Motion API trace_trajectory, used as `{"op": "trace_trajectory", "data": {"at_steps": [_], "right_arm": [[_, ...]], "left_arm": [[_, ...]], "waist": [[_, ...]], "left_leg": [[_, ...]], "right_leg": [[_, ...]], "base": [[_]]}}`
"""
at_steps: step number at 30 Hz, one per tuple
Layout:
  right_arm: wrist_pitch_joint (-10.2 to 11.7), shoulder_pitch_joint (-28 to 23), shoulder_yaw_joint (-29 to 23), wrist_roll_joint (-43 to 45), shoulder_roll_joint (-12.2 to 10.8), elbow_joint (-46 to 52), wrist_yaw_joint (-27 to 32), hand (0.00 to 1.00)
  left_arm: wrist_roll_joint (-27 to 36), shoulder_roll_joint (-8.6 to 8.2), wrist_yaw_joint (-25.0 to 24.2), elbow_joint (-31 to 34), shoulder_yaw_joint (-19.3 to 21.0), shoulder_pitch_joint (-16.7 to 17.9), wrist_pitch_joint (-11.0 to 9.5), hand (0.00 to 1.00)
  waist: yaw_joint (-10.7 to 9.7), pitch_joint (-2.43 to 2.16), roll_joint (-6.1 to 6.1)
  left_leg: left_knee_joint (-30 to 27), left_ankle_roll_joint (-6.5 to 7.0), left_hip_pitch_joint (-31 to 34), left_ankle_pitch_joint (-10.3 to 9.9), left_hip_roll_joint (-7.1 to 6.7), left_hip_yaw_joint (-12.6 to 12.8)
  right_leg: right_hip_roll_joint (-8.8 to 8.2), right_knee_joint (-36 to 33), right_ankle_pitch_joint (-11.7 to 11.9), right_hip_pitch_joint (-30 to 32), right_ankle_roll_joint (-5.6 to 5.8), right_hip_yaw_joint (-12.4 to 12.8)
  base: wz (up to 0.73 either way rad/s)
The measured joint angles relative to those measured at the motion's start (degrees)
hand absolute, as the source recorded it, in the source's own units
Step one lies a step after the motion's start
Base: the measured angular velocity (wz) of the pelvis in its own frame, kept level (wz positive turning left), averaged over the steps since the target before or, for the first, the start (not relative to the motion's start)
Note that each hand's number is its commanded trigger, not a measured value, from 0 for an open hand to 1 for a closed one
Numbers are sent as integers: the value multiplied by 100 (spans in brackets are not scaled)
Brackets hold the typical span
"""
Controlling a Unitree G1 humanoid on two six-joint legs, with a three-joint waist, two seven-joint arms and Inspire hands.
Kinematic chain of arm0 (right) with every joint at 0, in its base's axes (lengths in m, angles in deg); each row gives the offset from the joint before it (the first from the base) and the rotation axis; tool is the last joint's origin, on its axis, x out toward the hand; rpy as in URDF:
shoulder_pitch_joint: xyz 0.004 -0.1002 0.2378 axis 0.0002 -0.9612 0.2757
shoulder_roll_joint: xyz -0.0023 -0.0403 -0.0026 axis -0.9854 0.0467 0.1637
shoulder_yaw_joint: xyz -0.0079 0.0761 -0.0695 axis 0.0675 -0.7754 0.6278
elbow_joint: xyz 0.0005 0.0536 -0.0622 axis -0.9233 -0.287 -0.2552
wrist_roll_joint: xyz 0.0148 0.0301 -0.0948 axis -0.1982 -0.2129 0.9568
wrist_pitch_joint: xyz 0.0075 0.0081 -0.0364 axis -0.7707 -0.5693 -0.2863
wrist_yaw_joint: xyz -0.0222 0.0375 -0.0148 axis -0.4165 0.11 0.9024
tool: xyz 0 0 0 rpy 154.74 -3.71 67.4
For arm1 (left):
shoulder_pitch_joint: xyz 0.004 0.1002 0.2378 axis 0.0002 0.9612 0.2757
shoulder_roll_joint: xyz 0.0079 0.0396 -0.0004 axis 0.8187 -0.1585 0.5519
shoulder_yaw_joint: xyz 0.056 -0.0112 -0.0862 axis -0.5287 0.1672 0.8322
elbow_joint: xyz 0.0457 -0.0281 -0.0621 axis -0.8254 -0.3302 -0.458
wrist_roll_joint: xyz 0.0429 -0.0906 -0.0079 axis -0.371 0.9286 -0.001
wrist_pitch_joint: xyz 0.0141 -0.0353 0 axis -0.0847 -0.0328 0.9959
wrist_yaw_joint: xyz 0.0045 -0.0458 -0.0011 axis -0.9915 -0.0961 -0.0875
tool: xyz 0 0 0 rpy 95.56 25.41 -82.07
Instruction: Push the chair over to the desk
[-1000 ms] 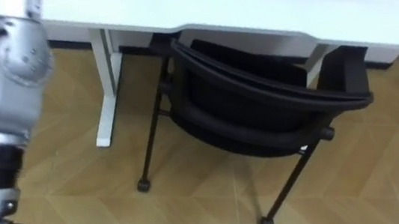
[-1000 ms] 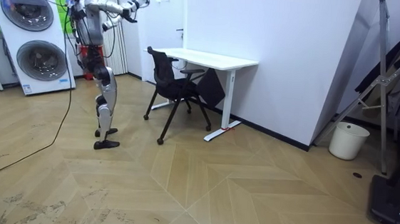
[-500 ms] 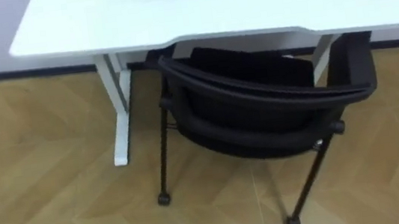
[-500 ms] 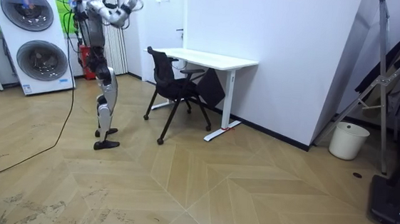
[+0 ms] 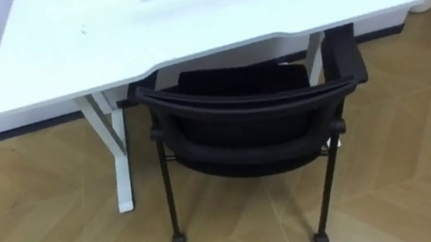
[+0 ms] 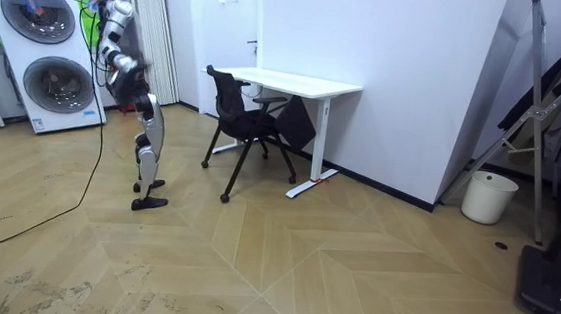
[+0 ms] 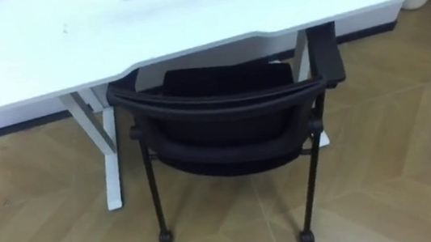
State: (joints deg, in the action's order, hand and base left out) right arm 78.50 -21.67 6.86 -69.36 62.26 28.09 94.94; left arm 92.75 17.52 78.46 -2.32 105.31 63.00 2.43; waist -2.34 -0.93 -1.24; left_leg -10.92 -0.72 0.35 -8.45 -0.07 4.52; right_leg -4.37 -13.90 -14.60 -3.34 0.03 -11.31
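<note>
Black in frame and seat, the chair [image 5: 253,133] is seen standing on the herringbone wood floor [image 5: 42,238], its backrest turned toward the head camera and its seat tucked partly under the front edge of the white tabletop [image 5: 187,18]. Its near legs rest on small casters, just beside the desk's white leg [image 5: 118,160]. A white bin [image 6: 488,196] is seen by the wall, well apart from the desk. In the room view the robot is shown standing at the left, between the stacked washing machines [image 6: 38,48] and the chair, well apart from the chair. A robot hand [image 6: 122,9] is raised near the head; whether either is released or clenched cannot be told.
</note>
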Motion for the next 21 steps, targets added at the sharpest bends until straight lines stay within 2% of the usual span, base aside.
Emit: {"op": "trace_trajectory", "data": {"at_steps": [2,3,4,6,9,10,11,12,14,17,21], "right_arm": [[-9,-1,345,-49,-524,-1285,-250,0],[-9,0,382,-40,-617,-1576,-330,0],[-13,0,461,-42,-699,-2276,-530,0],[-20,-18,621,-31,-728,-3024,-790,0],[18,119,1416,396,-716,-4053,-1306,0],[-38,325,1808,449,-723,-4380,-1513,0],[-172,536,2128,505,-724,-4655,-1748,0],[-267,642,2289,552,-728,-4730,-1890,0],[-455,924,2860,554,-720,-4912,-2449,0],[-638,1202,3304,605,-709,-4990,-3111,0],[-822,1459,3532,610,-666,-5053,-3781,0]], "left_arm": [[401,-249,-307,-1013,-374,31,11,0],[422,-289,-407,-1261,-440,42,9,0],[445,-318,-651,-1842,-541,34,9,0],[465,-326,-969,-2458,-674,53,9,0],[420,-328,-1379,-3386,-1478,102,13,0],[422,-346,-1615,-3738,-1874,101,93,0],[373,-395,-1870,-3973,-2092,72,247,0],[277,-430,-1992,-4044,-2194,48,319,0],[148,-474,-2411,-4255,-2749,-69,495,0],[-80,-514,-2909,-4355,-3011,-257,725,0],[-461,-506,-3380,-4345,-3296,-485,811,0]], "waist": [[-58,-13,-16],[-69,-17,-22],[-71,-22,-29],[-88,-25,-35],[-64,-25,-12],[-35,-26,-6],[-53,-26,-6],[-59,-27,-3],[-63,-26,24],[-52,-23,28],[-58,-14,43]], "left_leg": [[-46,-15,47,-41,28,1],[-44,-13,44,-46,28,0],[-43,7,38,-62,18,2],[-45,16,42,-69,-7,-3],[-45,22,31,-73,-17,66],[-45,36,6,-82,-2,143],[-46,50,-8,-91,-4,158],[-49,53,-8,-93,-10,153],[-48,63,-31,-96,-50,125],[-47,105,-108,-122,-97,47],[-48,160,-81,-121,-138,-15]], "right_leg": [[-15,-40,-26,29,33,-5],[-18,-48,-29,26,36,-4],[-29,-60,-28,21,38,2],[-59,-72,-22,24,53,-3],[-79,-57,11,41,89,74],[-67,-50,24,41,96,146],[-62,-42,37,32,100,169],[-66,-29,46,22,105,163],[-63,83,101,-73,129,101],[-50,234,127,-254,152,9],[-62,263,121,-273,164,-59]], "base": [[-3],[0],[0],[0],[-12],[-23],[-17],[0],[11],[13],[11]]}}
